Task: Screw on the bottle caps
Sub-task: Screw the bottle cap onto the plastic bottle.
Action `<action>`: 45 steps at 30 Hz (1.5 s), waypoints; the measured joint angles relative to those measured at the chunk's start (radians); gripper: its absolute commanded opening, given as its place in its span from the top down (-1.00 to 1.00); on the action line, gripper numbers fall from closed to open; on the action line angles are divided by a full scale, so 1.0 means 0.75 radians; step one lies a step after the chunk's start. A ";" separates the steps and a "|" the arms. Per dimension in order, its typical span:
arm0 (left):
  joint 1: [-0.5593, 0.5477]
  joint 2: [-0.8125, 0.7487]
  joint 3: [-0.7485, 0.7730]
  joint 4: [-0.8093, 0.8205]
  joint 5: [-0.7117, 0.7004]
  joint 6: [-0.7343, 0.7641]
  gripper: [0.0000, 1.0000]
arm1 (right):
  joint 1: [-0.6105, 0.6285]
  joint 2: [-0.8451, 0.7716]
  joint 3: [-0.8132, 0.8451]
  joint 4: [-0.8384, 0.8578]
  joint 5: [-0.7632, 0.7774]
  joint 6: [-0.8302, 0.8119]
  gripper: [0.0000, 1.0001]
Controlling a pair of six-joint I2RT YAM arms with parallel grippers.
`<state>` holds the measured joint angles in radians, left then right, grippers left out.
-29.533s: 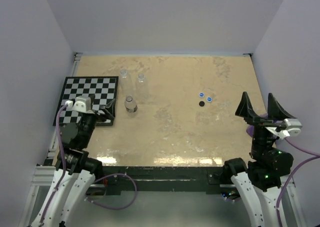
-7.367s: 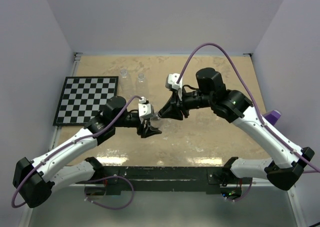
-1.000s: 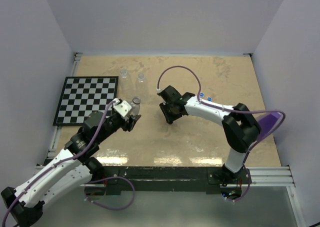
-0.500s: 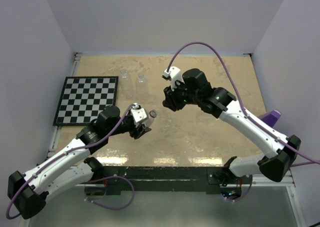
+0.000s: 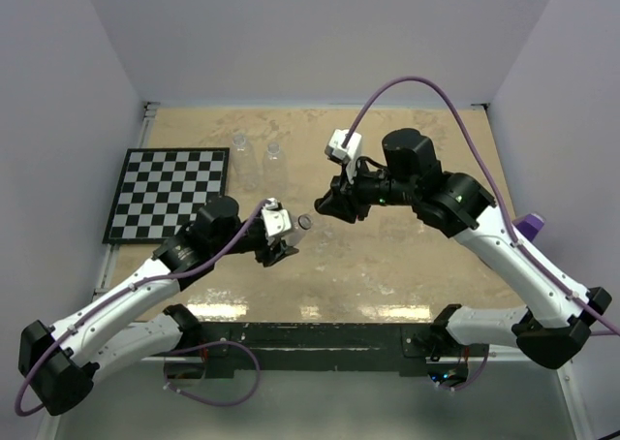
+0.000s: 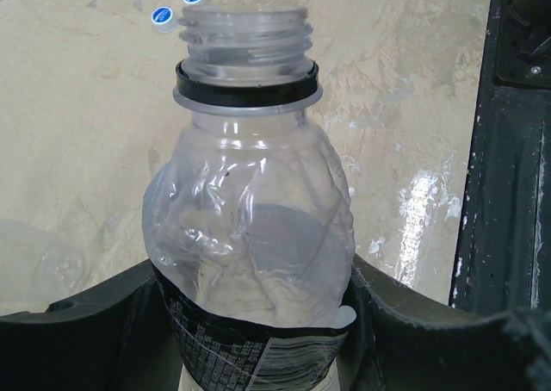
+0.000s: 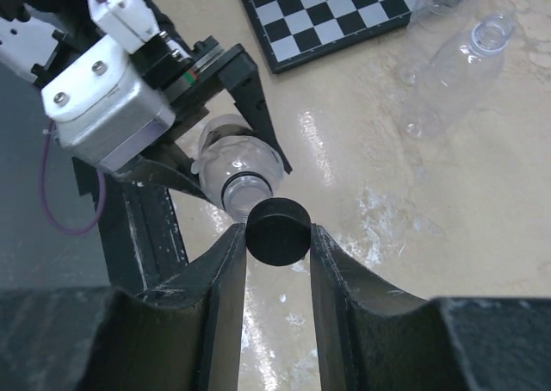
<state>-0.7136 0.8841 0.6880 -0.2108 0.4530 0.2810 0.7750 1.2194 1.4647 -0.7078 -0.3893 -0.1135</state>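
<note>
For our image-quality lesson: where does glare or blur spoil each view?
Top external: glare streaks the table near its front edge; the far bottles look faint. Left wrist: the held bottle is sharp, glare on the table right of it. Right wrist: the black cap is crisp, the near fingers soft.

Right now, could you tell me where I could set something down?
Bare table: the strip along the near edge, and the far right corner. Crowded: mid-table, where left pincer with bottle faces right pincer with cap, and around two bottles beside the checkerboard.
</note>
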 measured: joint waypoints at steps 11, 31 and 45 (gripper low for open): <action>0.000 0.043 0.066 -0.006 0.014 0.026 1.00 | 0.000 0.012 0.004 -0.024 -0.133 -0.051 0.69; 0.000 0.051 0.067 -0.006 0.067 0.035 1.00 | 0.000 0.052 0.004 -0.024 -0.206 -0.066 0.68; 0.000 0.052 0.075 -0.020 0.114 0.040 1.00 | 0.000 0.065 0.004 -0.024 -0.240 -0.083 0.67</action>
<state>-0.7136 0.9234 0.7441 -0.2256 0.5388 0.3111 0.7750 1.2678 1.4677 -0.7258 -0.5690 -0.1761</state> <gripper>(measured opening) 0.611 0.341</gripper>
